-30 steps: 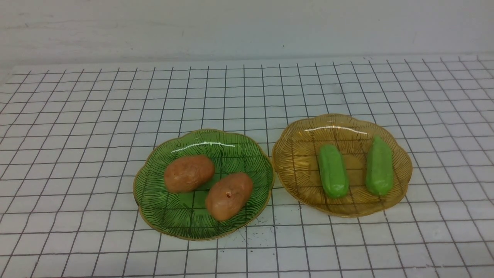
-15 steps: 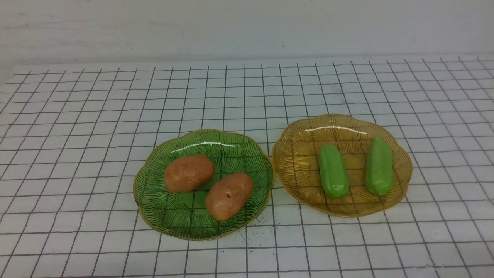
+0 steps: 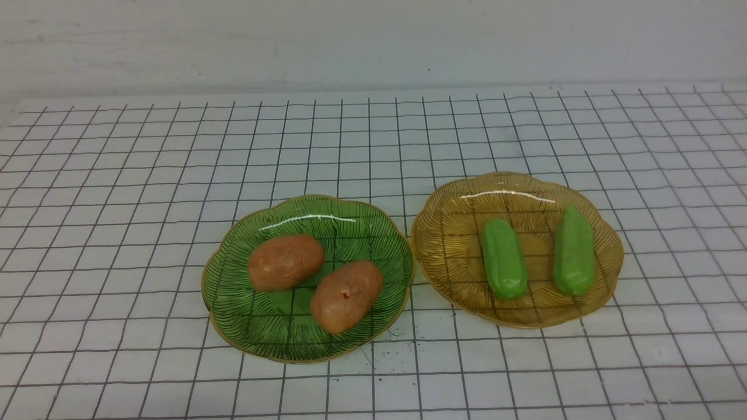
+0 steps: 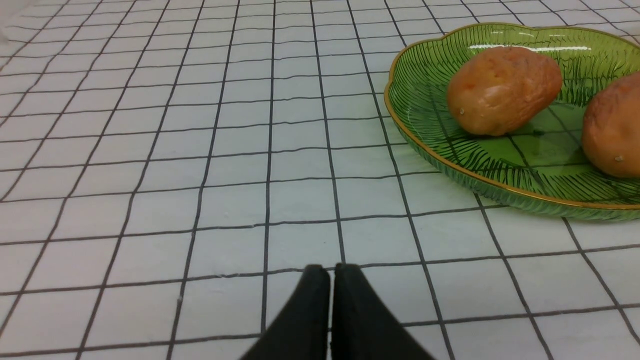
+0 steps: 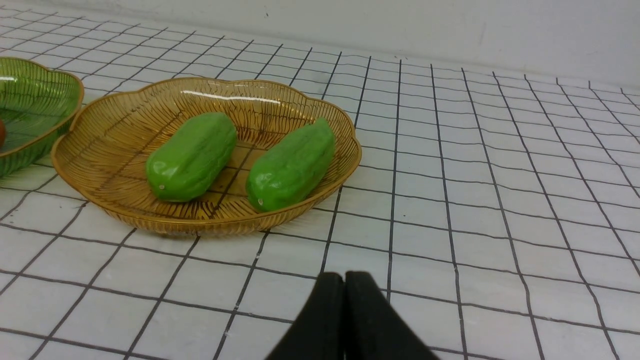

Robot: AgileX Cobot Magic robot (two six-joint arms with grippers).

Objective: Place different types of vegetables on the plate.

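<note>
Beyond the left pincer (image 4: 332, 270) lie both potatoes (image 3: 286, 262), well apart from it.

even lighting, white glare streaks, soft front view

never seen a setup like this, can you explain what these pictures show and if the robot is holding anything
This is a robot with two arms, each ending in a gripper. The front view looks forward from between the arms; neither arm shows there. The other two views come from cameras on its wrists, so you see the dark fingers of the left gripper and right gripper, both closed with nothing between them.

On the white table with a grid of dark lines lie two plates. The green plate, on the robot's left, bears two brown toy potatoes. The amber plate, on its right, bears two green toy cucumbers. Nothing is held.
</note>
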